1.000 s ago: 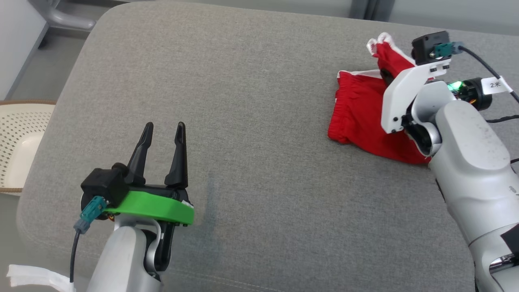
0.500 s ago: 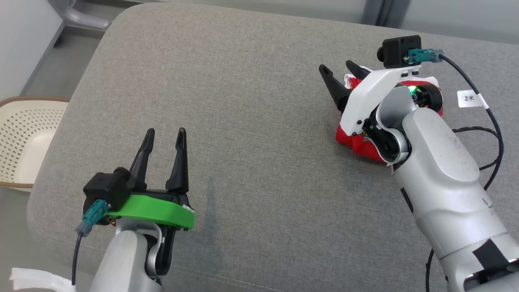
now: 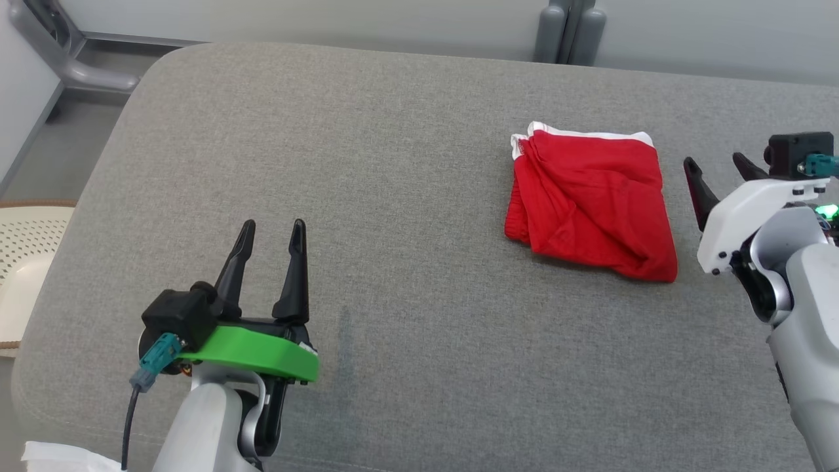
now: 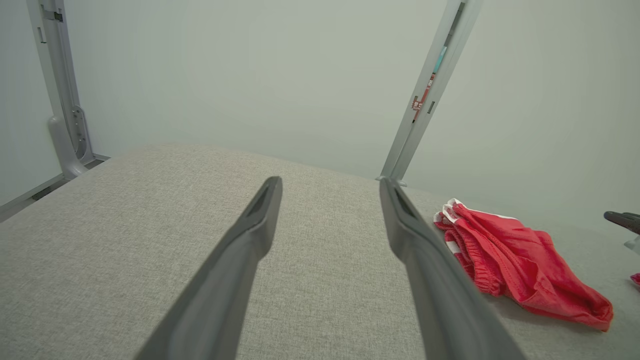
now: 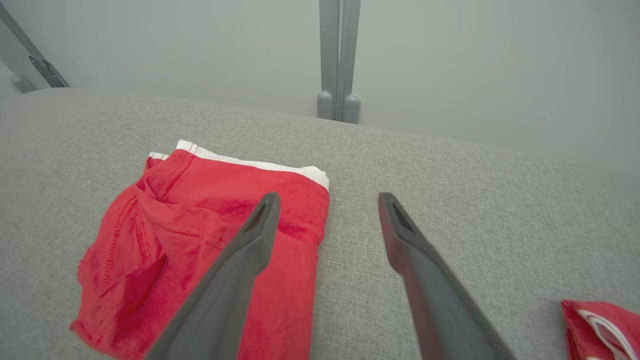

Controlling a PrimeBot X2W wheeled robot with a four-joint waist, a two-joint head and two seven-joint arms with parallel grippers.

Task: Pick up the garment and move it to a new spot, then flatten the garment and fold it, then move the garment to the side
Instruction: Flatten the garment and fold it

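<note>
Nearest the robot, the left gripper hovers low over the bare front of the grey cushion. Its two long, tapered dark fingers are spread with nothing between them, above a glossy green bracket. The cushion is a broad pad of coarse woven fabric with rounded corners and a faint dark streak just right of that gripper. Further back on the right, the right gripper also stands parted and empty on a smooth white bracket. Its left finger overlaps the cloth's right edge in the right wrist view. Just left of it lies the red garment, flat on the cushion's right half. It is thin creased cloth folded into a rough square, with a gathered elastic band and white edging along the far side. A second red-and-white piece lies nearer, to the right. Off the cushion's left edge sits a perforated cream basket with a brown rim. Beyond stand grey metal posts.
</note>
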